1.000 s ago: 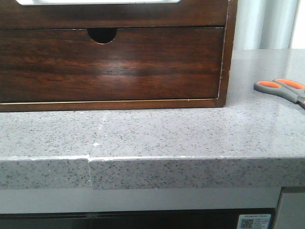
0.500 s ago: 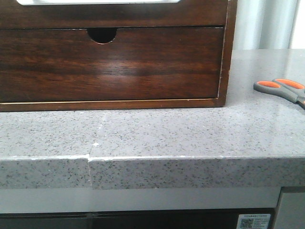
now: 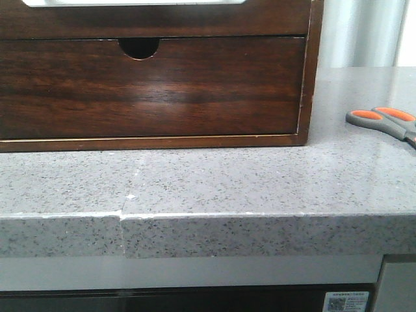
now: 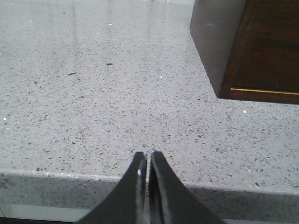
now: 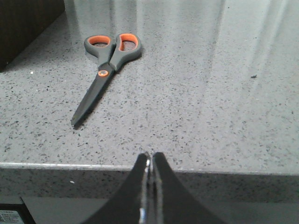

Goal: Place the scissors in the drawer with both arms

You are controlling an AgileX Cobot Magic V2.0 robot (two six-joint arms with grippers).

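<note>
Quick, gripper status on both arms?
Left gripper: closed, empty, over the counter edge.
Right gripper: closed, empty, short of the scissors lying on the counter.

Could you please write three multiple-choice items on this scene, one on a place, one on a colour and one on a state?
1. Where do the scissors lie?
A. on the grey countertop, right of the wooden cabinet
B. inside a drawer
C. held in a hand

2. What colour lines the finger loops?
A. blue
B. orange
C. green

3. How does the right hand stand?
A. shut on the scissors
B. wide open
C. shut, holding nothing

Key: 1 A, since the front view shows them flat on the stone beside the cabinet; 2 B, since both loops show orange inside grey handles; 3 C, since the right wrist view shows its fingers pressed together, apart from the scissors.
</note>
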